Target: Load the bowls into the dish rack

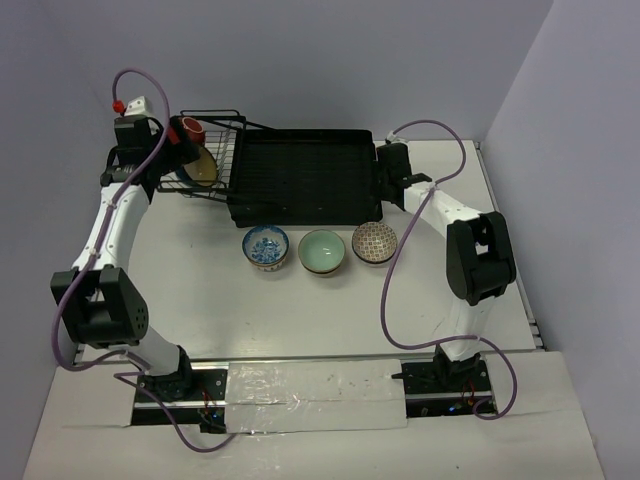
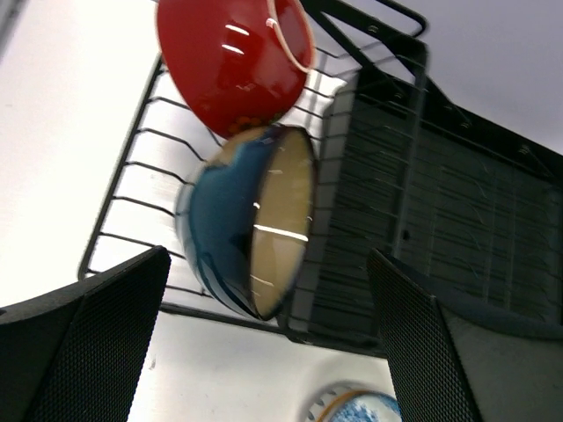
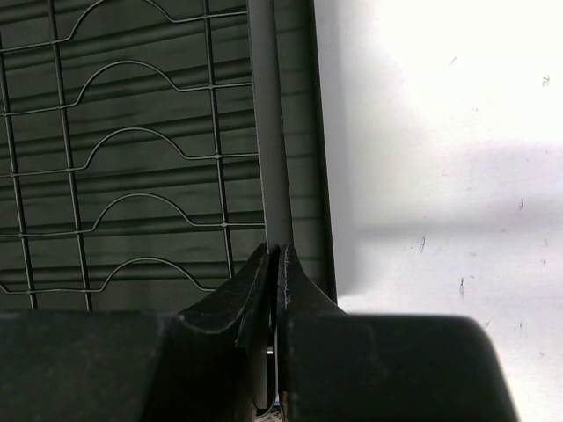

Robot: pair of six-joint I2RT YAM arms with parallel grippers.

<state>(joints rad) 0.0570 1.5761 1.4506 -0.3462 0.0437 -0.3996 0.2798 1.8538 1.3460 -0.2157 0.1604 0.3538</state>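
Dish rack [image 1: 300,180]: black ridged tray, laid flat at the far middle of the worktop, with a black wire basket [image 1: 228,125] joined at its left end. Two bowls are stood on edge in the basket: a red bowl [image 2: 233,61] farther back and a blue bowl with tan inside [image 2: 251,224] touching it in front. Three bowls are set upright in a row just near of the tray, left to right: blue-patterned bowl [image 1: 266,247], pale green bowl [image 1: 322,251], brown-patterned bowl [image 1: 375,242].

arms [image 1: 115,225]: white links, black joints | cables [image 1: 383,300]: purple | end effector pads [image 2: 97,352]: black, mesh-textured
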